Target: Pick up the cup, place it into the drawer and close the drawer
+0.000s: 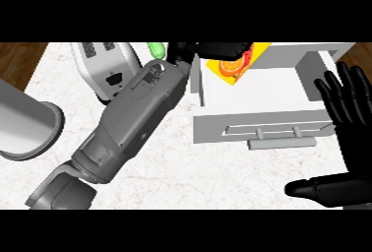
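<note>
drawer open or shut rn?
Open. The drawer is pulled out toward the robot, its white inside visible behind the front panel and handle. The left hand reaches over its far corner.

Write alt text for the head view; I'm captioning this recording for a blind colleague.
The robot's left hand reaches over the open white drawer, at a yellow-and-orange object by the drawer's back edge. The right hand rests open at the right edge, fingers up. A grey cylindrical container lies at the left of the marble counter.
</note>
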Controlling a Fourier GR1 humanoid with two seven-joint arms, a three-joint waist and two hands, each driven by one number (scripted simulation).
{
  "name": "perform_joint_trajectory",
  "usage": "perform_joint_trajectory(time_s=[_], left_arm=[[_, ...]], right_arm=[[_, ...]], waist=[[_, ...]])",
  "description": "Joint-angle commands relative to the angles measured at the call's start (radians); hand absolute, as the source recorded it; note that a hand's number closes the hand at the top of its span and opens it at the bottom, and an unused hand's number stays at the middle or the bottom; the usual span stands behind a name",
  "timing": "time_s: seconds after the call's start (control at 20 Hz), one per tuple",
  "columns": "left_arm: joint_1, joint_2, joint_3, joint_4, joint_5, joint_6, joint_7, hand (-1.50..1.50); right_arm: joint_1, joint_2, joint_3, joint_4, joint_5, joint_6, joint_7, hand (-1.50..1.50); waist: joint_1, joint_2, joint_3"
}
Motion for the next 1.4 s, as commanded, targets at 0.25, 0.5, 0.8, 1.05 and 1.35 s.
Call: perform_joint_trajectory(time_s=[0.25,0.5,0.8,1.05,1.35], left_arm=[[-0.061,0.000,-0.176,0.142,0.105,0.039,-0.033,1.50],[-0.080,0.000,-0.238,0.208,0.107,0.040,-0.039,1.50],[-0.131,0.000,-0.339,0.220,0.106,0.112,0.046,-1.50],[-0.078,0.000,-0.355,0.132,0.195,0.134,0.014,-1.50],[-0.054,0.000,-0.312,0.101,0.285,0.069,-0.133,-1.50]], right_arm=[[-0.005,0.009,0.021,0.034,0.007,0.021,-0.045,-1.50],[-0.059,0.019,0.053,0.033,0.017,0.003,-0.004,-1.50],[-0.019,0.040,0.065,0.009,0.016,0.008,-0.036,-1.50],[-0.023,0.005,0.019,-0.031,-0.071,0.039,0.004,-1.50],[-0.051,0.020,0.016,0.034,-0.114,0.055,-0.011,-1.50]], waist=[[-0.033,0.008,0.001],[-0.052,0.016,0.001],[-0.063,0.014,0.002],[-0.069,0.011,0.001],[-0.043,0.014,0.001]])
